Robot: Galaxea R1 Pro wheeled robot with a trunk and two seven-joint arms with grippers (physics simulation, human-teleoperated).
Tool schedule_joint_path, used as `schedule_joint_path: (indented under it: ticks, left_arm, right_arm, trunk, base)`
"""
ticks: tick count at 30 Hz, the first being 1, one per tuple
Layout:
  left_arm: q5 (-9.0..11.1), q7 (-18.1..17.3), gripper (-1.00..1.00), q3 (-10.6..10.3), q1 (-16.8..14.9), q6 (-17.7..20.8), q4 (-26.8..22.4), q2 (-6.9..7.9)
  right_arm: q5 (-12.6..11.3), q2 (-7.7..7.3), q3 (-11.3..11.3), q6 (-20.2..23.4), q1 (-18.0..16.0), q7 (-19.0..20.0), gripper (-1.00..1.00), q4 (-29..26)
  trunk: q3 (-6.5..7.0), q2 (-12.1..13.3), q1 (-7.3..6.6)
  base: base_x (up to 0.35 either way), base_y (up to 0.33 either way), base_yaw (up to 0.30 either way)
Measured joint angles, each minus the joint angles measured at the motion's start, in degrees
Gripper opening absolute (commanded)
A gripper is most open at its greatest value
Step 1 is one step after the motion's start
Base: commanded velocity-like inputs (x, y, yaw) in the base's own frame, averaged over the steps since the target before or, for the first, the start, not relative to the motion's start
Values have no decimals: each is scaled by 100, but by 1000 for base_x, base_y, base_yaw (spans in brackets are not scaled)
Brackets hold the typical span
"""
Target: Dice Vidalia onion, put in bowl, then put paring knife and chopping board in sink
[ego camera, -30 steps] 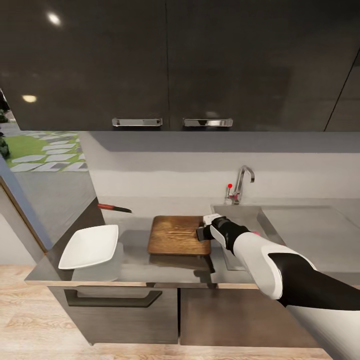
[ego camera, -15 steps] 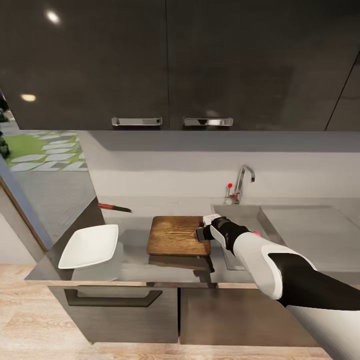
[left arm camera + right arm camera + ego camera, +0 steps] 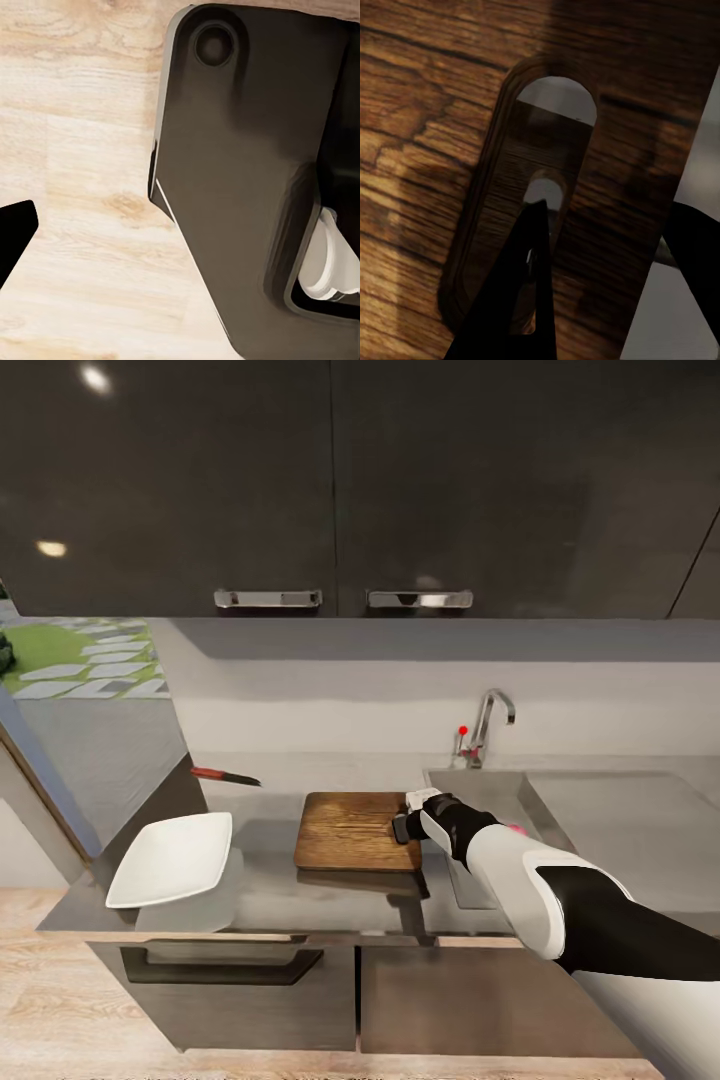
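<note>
The brown chopping board (image 3: 350, 828) is held just above the grey countertop (image 3: 270, 895), left of the sink (image 3: 490, 792). My right gripper (image 3: 403, 826) is at the board's right end. In the right wrist view one fingertip (image 3: 521, 300) sits in the board's handle slot (image 3: 551, 112) and the other (image 3: 699, 251) is past the board's edge, shut on the strip between. A speck of the pink onion (image 3: 516, 827) peeks from behind my forearm in the basin. The red-handled paring knife (image 3: 224, 775) lies at the back left. The white bowl (image 3: 170, 857) sits at the counter's left front corner.
The chrome tap (image 3: 490, 720) with its red knob (image 3: 462, 730) stands behind the basin, with the flat drainer (image 3: 630, 820) to its right. Dark wall cabinets (image 3: 340, 490) hang overhead. In the left wrist view, one fingertip (image 3: 15, 236) hangs over wood floor (image 3: 82, 150) beside the robot's dark base (image 3: 240, 172).
The whole view has shifted slightly, so the camera moved. My right gripper and the board keep the same place relative to each other.
</note>
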Motion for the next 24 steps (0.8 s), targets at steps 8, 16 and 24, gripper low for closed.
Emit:
schedule_joint_path:
  ticks: [8,16,24]
  left_arm:
    - [0,0,100,0,0,0,0,0]
    - [0,0,100,0,0,0,0,0]
    - [0,0,100,0,0,0,0,0]
  right_arm:
    - [0,0,0,0,0,0,-100,0]
    - [1,0,-2,0,0,0,-100,0]
    - [-7,0,-5,0,0,8,-100,0]
  trunk:
    - [-56,0,0]
    - [-96,-1,0]
    - [-97,-1,0]
  base:
    - [2,0,0]
    - [0,0,0]
    - [0,0,0]
